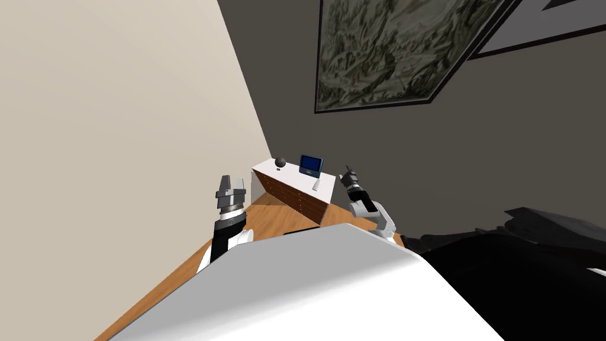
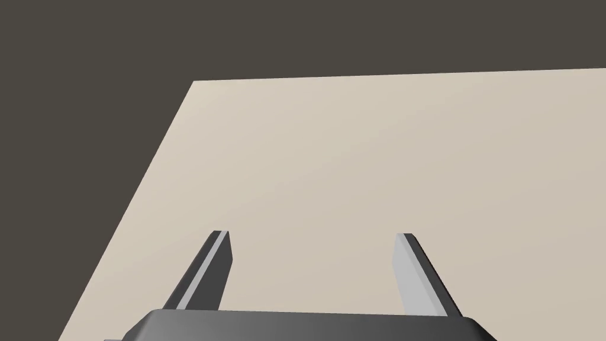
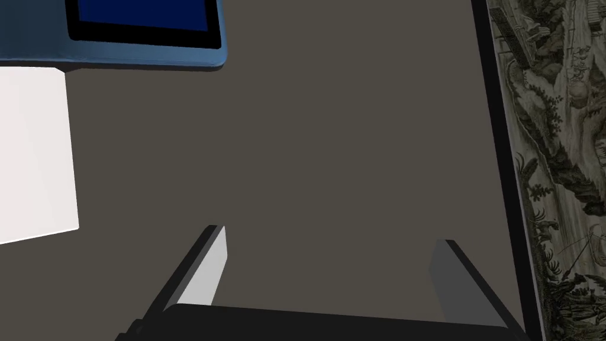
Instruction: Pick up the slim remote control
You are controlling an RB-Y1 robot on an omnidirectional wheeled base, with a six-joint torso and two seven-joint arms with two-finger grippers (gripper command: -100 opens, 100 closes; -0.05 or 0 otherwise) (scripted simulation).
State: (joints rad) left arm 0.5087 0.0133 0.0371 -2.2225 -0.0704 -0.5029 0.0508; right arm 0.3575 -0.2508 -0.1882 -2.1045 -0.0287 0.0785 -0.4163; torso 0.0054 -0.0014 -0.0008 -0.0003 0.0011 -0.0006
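Two walls meet in a corner in the head view, a cream wall (image 1: 118, 118) and a dark grey wall (image 1: 473, 166). The grey one carries two framed pictures: a large painting (image 1: 402, 47) and a second frame (image 1: 550, 26) at its 3 o'clock. One chest of drawers (image 1: 296, 198) with a white top stands on the wood floor (image 1: 269, 222) in that corner. Four things rest on it: one dark ball (image 1: 280, 161), one tiny dark object just below it, one blue-screened device (image 1: 310, 165) at the ball's 3 o'clock, and one slim remote control (image 1: 316, 186), small and white, at the device's 5 o'clock near the top's front edge. The left hand (image 1: 232, 182) hangs at the remote's 9 o'clock, well apart. The right hand (image 1: 349, 171) hangs at its 2 o'clock, nearer but not touching. One black area (image 1: 521, 284) lies at the view's 4 o'clock.

In the left wrist view, the left hand (image 2: 313, 237) is released, its two fingers spread wide.

In the right wrist view, the right hand (image 3: 331, 234) is also released and faces the grey wall. The device (image 3: 142, 29) and the chest's white top (image 3: 35, 154) lie past one finger, the painting (image 3: 556, 148) past the other.
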